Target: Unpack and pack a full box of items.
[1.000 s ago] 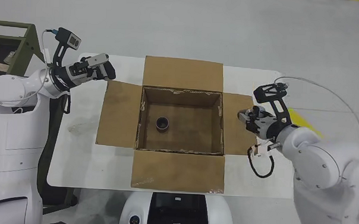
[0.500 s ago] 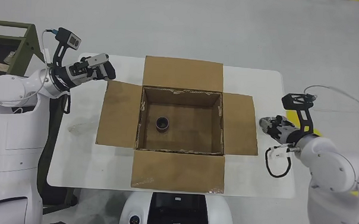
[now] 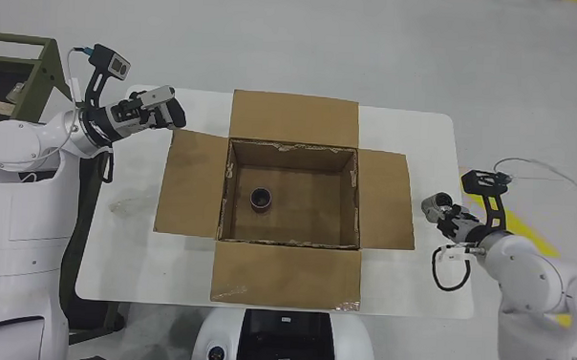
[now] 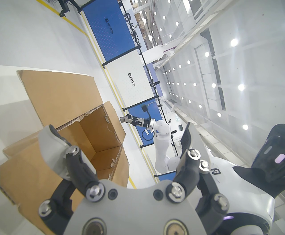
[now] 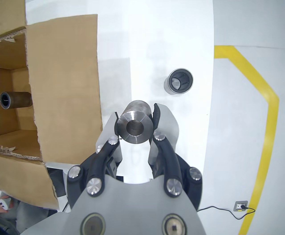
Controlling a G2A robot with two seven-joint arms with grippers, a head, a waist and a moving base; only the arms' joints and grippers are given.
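An open cardboard box (image 3: 290, 194) stands mid-table with its flaps spread; a dark tube (image 3: 260, 197) (image 5: 14, 100) stands on its floor. My right gripper (image 3: 439, 208) (image 5: 135, 115) hangs over the bare table just past the box's right flap (image 5: 64, 73), shut on a steel cylinder (image 5: 135, 129) with a bored end. A second, sleeve-like cylinder (image 5: 179, 81) stands on the table beyond it, near the table's right edge. My left gripper (image 3: 165, 109) (image 4: 120, 142) is held open and empty off the box's far left corner, with the box (image 4: 66, 95) ahead of it.
The white table (image 3: 123, 251) has bare strips left and right of the box flaps. A green cart (image 3: 25, 66) stands off the table's far left corner. Yellow floor tape (image 5: 262, 93) runs past the right edge.
My right gripper has carried the steel cylinder rightward, from over the box's right flap to the table beyond it. The left arm has kept still.
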